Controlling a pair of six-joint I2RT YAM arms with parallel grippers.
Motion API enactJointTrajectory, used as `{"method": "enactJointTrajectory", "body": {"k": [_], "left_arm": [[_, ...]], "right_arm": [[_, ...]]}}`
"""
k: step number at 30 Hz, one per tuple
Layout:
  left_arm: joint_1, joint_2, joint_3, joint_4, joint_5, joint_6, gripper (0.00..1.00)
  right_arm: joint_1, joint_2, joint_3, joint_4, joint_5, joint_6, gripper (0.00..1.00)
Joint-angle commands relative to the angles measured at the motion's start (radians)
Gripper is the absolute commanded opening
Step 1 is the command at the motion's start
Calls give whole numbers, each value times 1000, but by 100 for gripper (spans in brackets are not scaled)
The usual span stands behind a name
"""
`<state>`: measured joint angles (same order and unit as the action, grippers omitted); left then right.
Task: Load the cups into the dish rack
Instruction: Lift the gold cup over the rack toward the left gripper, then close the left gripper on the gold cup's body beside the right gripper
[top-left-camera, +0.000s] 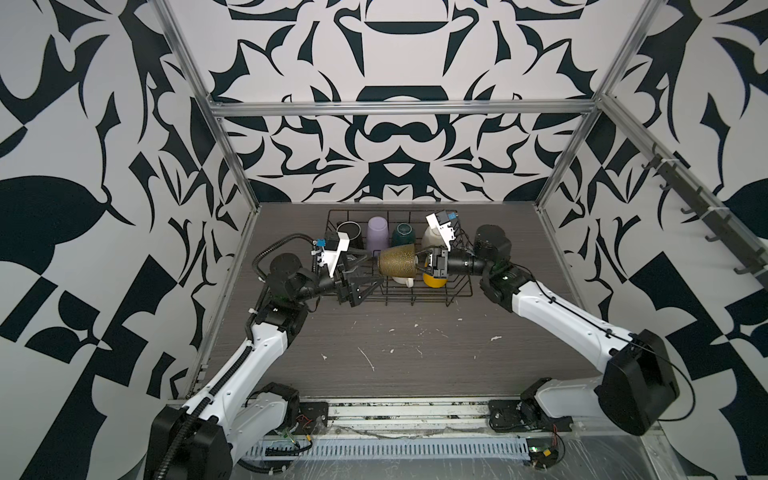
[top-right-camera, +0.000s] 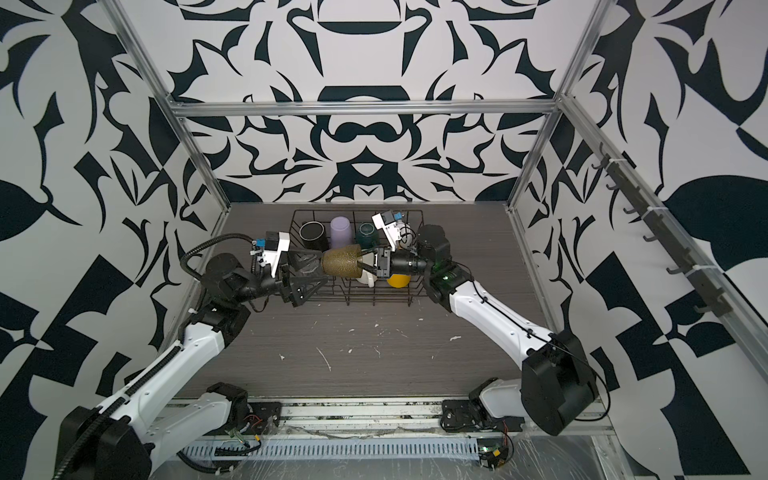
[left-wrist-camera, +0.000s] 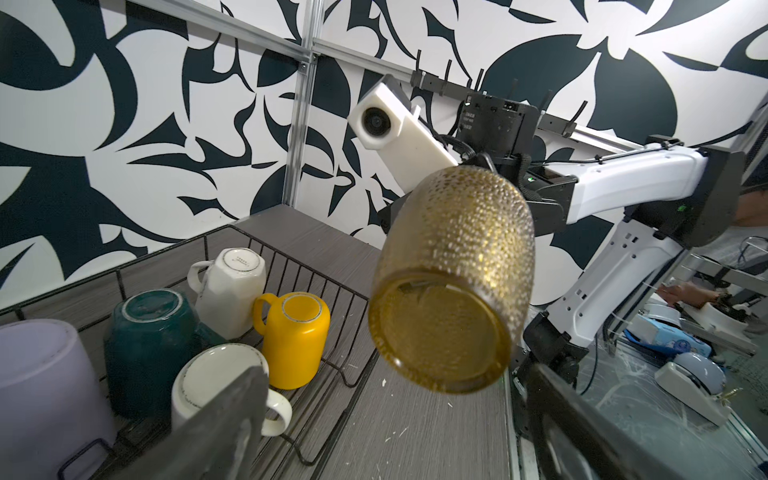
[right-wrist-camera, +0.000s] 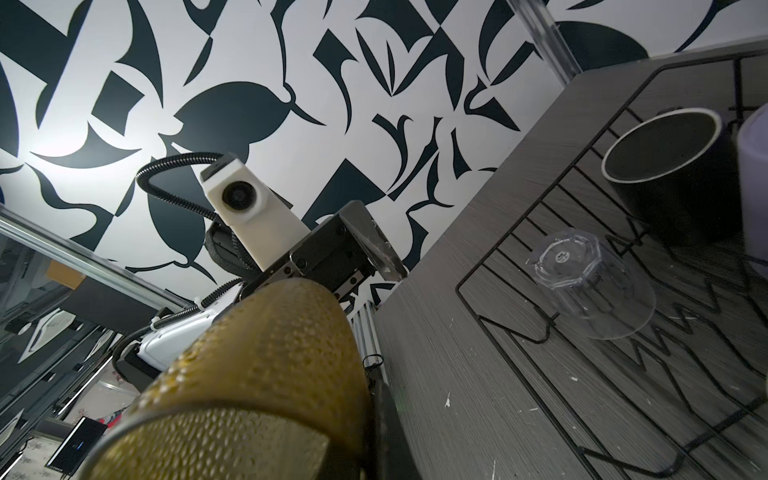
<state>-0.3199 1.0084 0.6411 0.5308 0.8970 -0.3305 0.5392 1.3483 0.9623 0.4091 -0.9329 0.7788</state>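
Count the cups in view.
8. Back row of the rack: black, lilac, teal, white. Front row: clear, second white, yellow. The right gripper holds the amber glass in the air.

White arm links (top-left-camera: 552, 309), black joints (top-left-camera: 636, 390), ribbed cable (top-left-camera: 291, 237)

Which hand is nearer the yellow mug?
Right. The right hand, shut on the amber glass, hangs above the yellow mug; the open left hand is at the dish rack's opposite end.
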Motion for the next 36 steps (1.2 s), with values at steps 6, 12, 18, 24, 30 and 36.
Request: {"method": "enactJointTrajectory", "body": {"k": [6,12,18,24,30,36], "left_arm": [[1,5,49,74,96,-42,99],[1,0,50,94,130,-68,99],[1,-1,62,110,168,-80,95],[-2,18,72,100,216,-105,92],[-5,25,79,82,228,-91,93],[-14,38,87,65,247,-85,95]], "right_arm": [[35,42,92,51,-58,-24,0],[51,79,99,98,-66,2,0],[62,117,113,153,-78,39,0],[63,119,106,181,-65,55,0],[62,143,125,180,-76,64,0],[71,156,124,217,-70,88,0]]}}
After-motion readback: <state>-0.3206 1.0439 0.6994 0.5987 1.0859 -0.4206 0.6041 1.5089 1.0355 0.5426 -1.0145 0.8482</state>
